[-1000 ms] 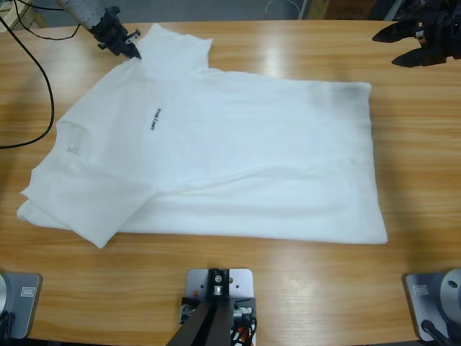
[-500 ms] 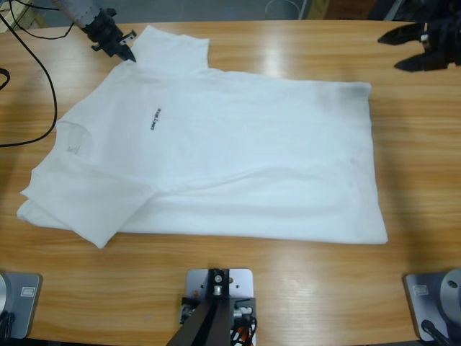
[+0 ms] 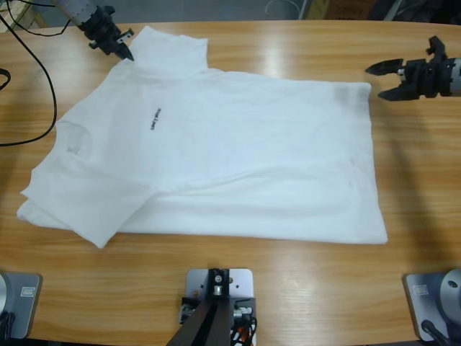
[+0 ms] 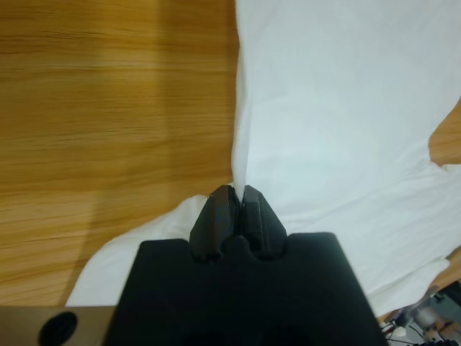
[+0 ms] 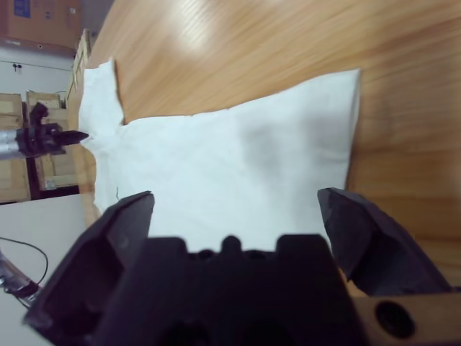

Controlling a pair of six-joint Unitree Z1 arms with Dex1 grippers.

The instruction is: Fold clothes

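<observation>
Wooden table (image 3: 302,43) lies bare past the T-shirt (image 3: 238,158); left claw (image 3: 119,49) pinches its edge, right claw (image 3: 379,81) gapes empty.

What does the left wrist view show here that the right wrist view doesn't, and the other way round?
Only the left wrist view shows the left hand up close: shut, with a pinched ridge of the T-shirt running up from its tips. Only the right wrist view shows the right hand open and empty above the shirt's hem corner, plus the left hand small in the distance at the sleeve. Both show the white shirt lying on the wooden table.
</observation>
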